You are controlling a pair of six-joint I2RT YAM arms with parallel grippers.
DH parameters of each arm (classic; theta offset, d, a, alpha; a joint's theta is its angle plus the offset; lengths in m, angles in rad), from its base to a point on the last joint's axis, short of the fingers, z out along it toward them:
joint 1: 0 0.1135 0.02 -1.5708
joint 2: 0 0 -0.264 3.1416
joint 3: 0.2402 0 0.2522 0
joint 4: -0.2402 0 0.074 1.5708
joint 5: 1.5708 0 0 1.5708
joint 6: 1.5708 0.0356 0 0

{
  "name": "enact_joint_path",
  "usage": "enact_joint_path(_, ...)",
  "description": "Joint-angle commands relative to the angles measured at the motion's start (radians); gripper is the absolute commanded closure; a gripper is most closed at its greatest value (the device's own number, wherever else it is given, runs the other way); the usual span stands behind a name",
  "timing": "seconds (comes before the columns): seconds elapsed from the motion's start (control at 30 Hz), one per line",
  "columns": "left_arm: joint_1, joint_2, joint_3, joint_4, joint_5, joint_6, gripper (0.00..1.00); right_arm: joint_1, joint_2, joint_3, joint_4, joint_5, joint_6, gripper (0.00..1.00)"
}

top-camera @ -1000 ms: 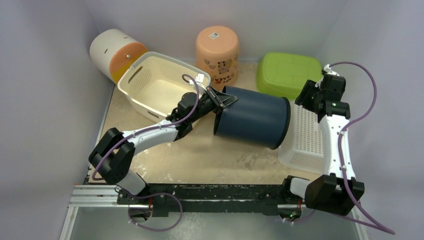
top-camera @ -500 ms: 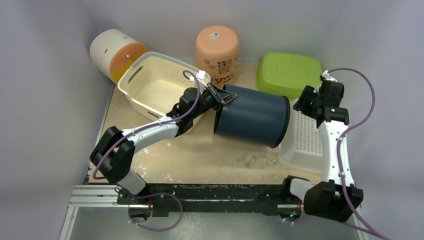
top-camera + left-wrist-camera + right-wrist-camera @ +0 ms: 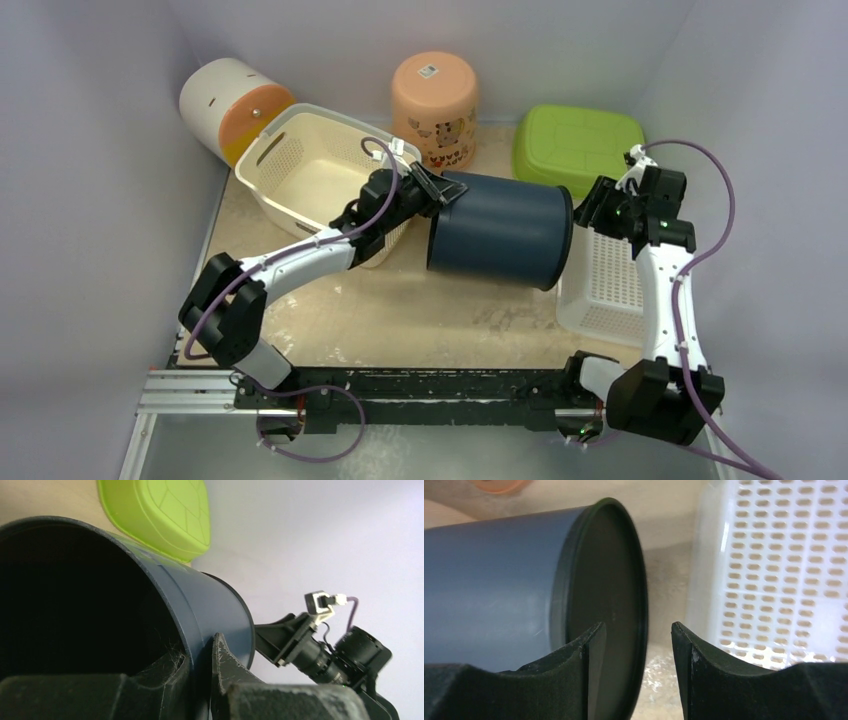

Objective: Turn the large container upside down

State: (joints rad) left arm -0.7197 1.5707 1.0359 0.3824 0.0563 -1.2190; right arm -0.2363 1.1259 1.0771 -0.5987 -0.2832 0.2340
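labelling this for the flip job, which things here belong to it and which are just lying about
In the job: blue bin, on its side; left gripper, clamped on its rim; right gripper, open at its base.
Lying about: cream basket, white crate, green box, peach bucket, white and orange drum.

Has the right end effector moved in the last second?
Yes: the right end effector shifted left over the white basket, toward the dark blue container base.

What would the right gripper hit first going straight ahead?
The right gripper would probably meet the base rim of the large container, in line with its open jaws; the white basket sits aside.
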Motion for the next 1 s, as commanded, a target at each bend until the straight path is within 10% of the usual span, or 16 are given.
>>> enact_joint_path(0.0,-0.003,0.078,-0.002,-0.410,-0.120,0.301,1.00,0.012,-0.014,-0.004,0.081,-0.357,0.004,0.45)
enact_joint_path(0.3,-0.002,0.141,0.007,-0.523,-0.134,0.375,0.94,0.041,0.003,-0.033,0.196,-0.648,0.056,0.46)
enact_joint_path(0.97,-0.004,0.095,0.085,-0.623,-0.173,0.422,0.59,0.042,-0.042,0.082,0.049,-0.393,0.044,0.45)
